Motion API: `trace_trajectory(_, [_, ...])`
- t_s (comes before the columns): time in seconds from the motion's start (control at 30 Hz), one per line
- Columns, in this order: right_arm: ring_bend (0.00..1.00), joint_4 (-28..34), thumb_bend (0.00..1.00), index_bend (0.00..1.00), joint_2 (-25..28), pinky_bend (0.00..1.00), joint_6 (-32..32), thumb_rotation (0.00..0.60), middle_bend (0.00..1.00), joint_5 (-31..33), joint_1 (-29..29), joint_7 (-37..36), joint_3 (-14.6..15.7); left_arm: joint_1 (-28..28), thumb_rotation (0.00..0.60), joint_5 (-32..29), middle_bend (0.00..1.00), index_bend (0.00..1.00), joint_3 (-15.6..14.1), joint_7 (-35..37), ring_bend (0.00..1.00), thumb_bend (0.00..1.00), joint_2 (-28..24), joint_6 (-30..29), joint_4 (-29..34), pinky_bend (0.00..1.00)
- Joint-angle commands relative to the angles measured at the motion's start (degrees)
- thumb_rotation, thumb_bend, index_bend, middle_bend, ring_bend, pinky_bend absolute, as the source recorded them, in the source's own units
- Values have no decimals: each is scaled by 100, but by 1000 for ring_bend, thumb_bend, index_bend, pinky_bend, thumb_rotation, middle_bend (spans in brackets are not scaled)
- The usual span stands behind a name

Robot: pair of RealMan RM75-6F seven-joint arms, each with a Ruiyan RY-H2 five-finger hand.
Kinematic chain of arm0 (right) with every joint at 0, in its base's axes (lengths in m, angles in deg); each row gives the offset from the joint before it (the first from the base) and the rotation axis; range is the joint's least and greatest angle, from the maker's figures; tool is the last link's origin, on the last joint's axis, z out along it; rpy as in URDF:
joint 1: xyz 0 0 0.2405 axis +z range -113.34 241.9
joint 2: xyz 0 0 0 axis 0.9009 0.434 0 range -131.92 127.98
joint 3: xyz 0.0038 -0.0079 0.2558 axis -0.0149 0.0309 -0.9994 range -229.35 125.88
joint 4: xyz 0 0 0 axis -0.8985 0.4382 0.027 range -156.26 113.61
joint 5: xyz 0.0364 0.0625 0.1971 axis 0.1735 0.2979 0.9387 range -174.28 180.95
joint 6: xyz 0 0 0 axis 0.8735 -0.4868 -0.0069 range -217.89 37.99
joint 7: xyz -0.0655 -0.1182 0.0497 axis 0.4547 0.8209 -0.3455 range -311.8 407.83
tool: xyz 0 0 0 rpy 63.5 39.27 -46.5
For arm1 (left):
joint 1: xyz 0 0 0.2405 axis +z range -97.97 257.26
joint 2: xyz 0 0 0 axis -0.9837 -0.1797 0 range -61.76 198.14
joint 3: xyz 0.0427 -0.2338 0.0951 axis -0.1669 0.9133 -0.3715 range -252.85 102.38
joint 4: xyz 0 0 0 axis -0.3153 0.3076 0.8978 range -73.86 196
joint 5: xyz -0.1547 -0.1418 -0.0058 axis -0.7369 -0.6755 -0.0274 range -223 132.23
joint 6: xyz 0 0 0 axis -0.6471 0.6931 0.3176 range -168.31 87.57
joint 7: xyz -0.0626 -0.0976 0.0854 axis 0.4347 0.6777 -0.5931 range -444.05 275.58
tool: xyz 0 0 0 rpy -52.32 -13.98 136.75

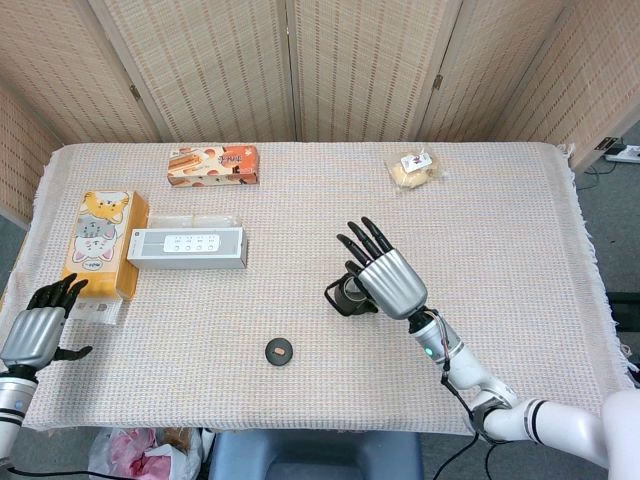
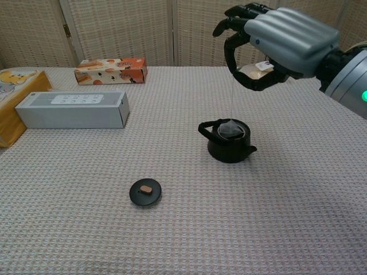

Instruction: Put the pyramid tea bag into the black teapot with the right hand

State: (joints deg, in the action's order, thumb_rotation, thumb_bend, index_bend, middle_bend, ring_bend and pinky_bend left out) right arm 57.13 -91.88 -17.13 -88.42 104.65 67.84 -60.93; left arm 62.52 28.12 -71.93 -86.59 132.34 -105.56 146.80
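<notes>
The right robot hand [image 2: 279, 43] hangs above the black teapot [image 2: 228, 141], its fingers [image 2: 232, 54] curled around the string of the pyramid tea bag [image 2: 230, 129], which dangles straight beneath it and sits in the teapot's open mouth. Down and to the left of that robot hand the teapot lid [image 2: 145, 192] lies on the desk [image 2: 298, 189], well apart from the pot. The left robot hand [image 1: 36, 332] rests far off at the desk's near left edge, fingers spread open and holding nothing.
</notes>
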Motion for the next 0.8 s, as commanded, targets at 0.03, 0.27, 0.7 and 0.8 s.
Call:
trace_trajectory(0.03, [0,11,435,692,-8,0,25,600,176,-78,-25,-19,67,-3,600,5,0,0,-2,3,0,140,-1,9,8,103])
trace_trajectory(0.27, [0,127,435,692,-21,0,95,600,176,-262,-77,29,208,38,600,86,0,0,-4,53,0,140,-37,-94,41,103])
trace_trajectory(0.7, [0,-278,435,692,48,0,366,600,176,-189,-576,-697,552,9,600,12,0,0,7,-113,0,140,43,-30,0,103])
trace_trajectory(0.8, [0,-328,432,691,113,0,377,600,176,-228,-705,-914,713,-24,600,-52,0,0,21,-190,0,140,83,33,-24,103])
